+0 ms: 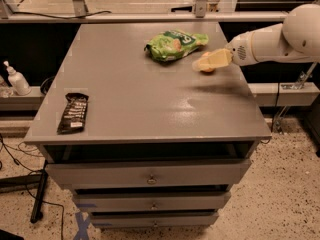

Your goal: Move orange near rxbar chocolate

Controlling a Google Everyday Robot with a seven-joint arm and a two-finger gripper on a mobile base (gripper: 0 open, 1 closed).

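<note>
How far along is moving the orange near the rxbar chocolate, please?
Early on. Done: the approach, as the gripper is at the orange, far right beside the green snack bag. In hand: taking hold; whether it grips yet is unclear. Left: the whole carry, since the rxbar chocolate lies at the table's near left edge.

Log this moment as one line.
gripper: at small round orange fruit, far right of grey table | flat dark-wrapped rxbar chocolate: front-left corner | crinkly green snack bag: beside orange
</note>
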